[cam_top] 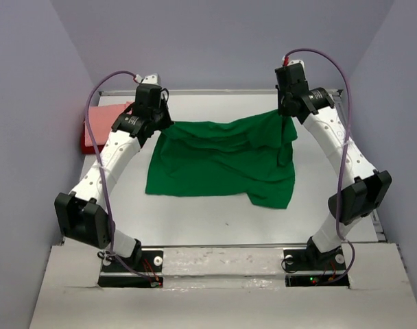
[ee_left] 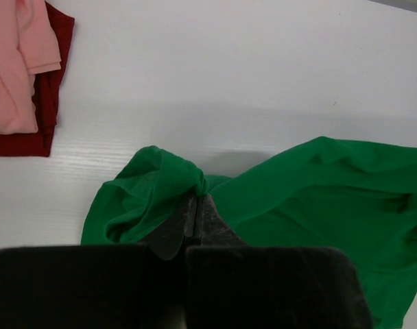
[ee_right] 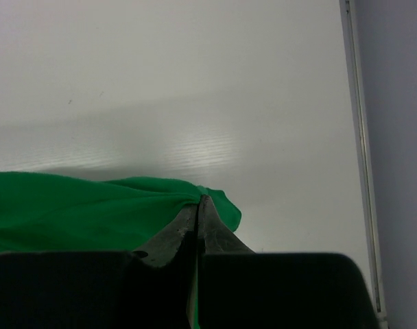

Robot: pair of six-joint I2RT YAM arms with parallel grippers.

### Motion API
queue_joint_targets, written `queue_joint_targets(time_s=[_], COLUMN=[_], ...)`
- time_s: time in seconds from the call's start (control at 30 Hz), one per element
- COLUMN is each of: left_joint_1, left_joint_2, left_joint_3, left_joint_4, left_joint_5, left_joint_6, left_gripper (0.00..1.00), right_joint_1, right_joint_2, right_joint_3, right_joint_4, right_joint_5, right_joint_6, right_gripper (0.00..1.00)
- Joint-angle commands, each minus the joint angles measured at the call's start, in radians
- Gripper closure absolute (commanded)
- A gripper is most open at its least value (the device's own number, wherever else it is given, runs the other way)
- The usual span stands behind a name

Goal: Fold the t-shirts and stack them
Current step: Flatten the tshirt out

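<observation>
Top external: green t-shirt drapes over the bench, far corners pinched in left tool and right tool (not yet folded). Pink t-shirt on dark red t-shirt, far left: we judge those folded, stacked. Green remains.

High rear camera and close wrist cameras share the green t-shirt.

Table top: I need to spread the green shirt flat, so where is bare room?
Bare: the near strip of table between the green t-shirt hem and the arm bases, and the far strip between it and the back rail. Crowded: far left, where the pink t-shirt lies on the dark red t-shirt beside the left arm.
</observation>
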Motion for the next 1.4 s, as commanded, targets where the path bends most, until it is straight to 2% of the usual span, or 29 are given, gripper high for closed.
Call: queue_joint_targets(time_s=[0.0, 0.23, 0.37, 0.53, 0.67, 1.03, 1.17, 1.27, 1.3, 1.33, 1.37], left_joint_1=[0.004, 0.016, 0.045, 0.071, 0.090, 0.171, 0.197, 0.200, 0.202, 0.203, 0.205], left_joint_2=[0.052, 0.162, 0.198, 0.237, 0.271, 0.503, 0.606, 0.658, 0.662, 0.672, 0.679], left_joint_3=[0.054, 0.132, 0.132, 0.149, 0.166, 0.416, 0.592, 0.624, 0.621, 0.617, 0.620], left_joint_4=[0.109, 0.091, 0.106, 0.117, 0.137, 0.082, 0.002, 0.002, 0.011, 0.026, 0.026], left_joint_5=[0.022, -0.018, 0.008, -0.028, -0.035, 0.037, 0.102, 0.117, 0.122, 0.122, 0.122], left_joint_6=[0.026, 0.055, 0.054, 0.042, 0.049, 0.103, 0.114, 0.117, 0.117, 0.118, 0.117], left_gripper=[1.00, 1.00, 1.00, 1.00, 1.00, 0.98, 0.90, 0.75, 0.70, 0.56, 0.47], right_joint_1=[-0.060, -0.100, -0.139, -0.160, -0.160, -0.229, -0.251, -0.269, -0.269, -0.280, -0.280], right_joint_2=[0.042, 0.183, 0.235, 0.301, 0.326, 0.430, 0.465, 0.507, 0.507, 0.528, 0.541], right_joint_3=[0.060, 0.115, 0.171, 0.240, 0.273, 0.345, 0.385, 0.417, 0.425, 0.435, 0.443], right_joint_4=[0.115, 0.132, 0.131, 0.129, 0.129, 0.111, 0.097, 0.086, 0.085, 0.082, 0.082], right_joint_5=[-0.128, -0.223, -0.274, -0.342, -0.326, -0.397, -0.403, -0.421, -0.429, -0.432, -0.444], right_joint_6=[-0.058, -0.087, -0.096, -0.116, -0.121, -0.125, -0.125, -0.128, -0.130, -0.131, -0.131], right_gripper=[1.00, 1.00, 1.00, 1.00, 1.00, 1.00, 1.00, 1.00, 1.00, 1.00, 1.00])
